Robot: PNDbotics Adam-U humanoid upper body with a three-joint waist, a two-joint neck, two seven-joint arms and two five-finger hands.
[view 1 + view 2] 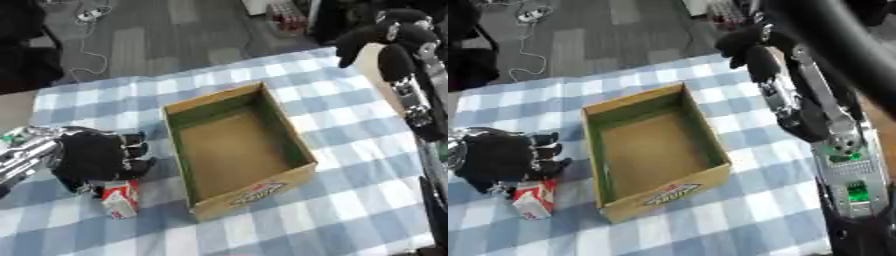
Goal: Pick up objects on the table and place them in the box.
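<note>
Checked worktop [350, 165], empty box [241, 150] at centre. Left robot hand [96, 157] reaches with open fingers over a small red-and-white carton [121, 198] just left of the box: pick-up step. Next: lift it over the wall. Right robot hand [394, 42], fingers curled, empty, hangs far right.

Evenly lit, soft and diffuse, with no hard glare anywhere. Faint shadow only inside the cardboard box [236, 145], darkest along its green inner walls, and a dim patch under the left hand [96, 160] on the checked tablecloth [350, 200]. Soft throughout, with blurred edges. Smeared most on the right arm [833, 125], close to the lens and out of focus. Print on the small red-and-white carton [121, 198] unreadable.
</note>
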